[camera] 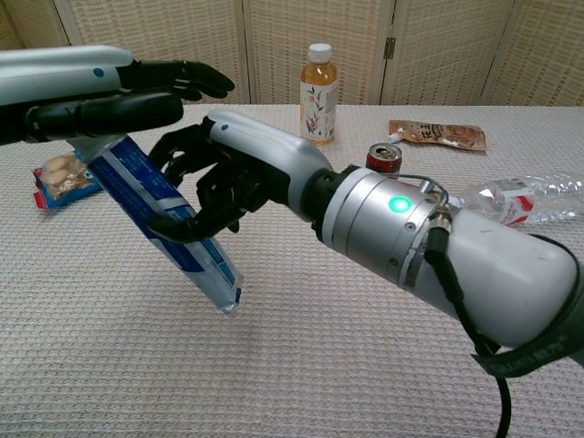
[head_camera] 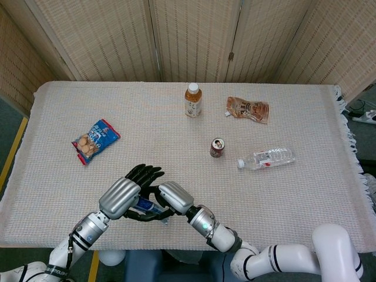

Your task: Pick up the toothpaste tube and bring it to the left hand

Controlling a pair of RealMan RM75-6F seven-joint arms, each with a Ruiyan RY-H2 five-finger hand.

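The toothpaste tube (camera: 173,219), blue and white, hangs tilted above the cloth with its crimped end low and to the right. My right hand (camera: 214,178) grips its middle with black fingers curled around it. My left hand (camera: 119,91) lies stretched out just over the tube's upper cap end, thumb close above it, fingers straight and holding nothing. In the head view the two hands meet near the table's front edge, left hand (head_camera: 126,191) over right hand (head_camera: 170,198), with only a sliver of the tube (head_camera: 145,205) showing between them.
A tea bottle (head_camera: 192,100) stands at the back, with a brown pouch (head_camera: 248,109) to its right. A small can (head_camera: 217,147) and a lying water bottle (head_camera: 267,158) are mid-right. A blue snack bag (head_camera: 95,140) lies at the left.
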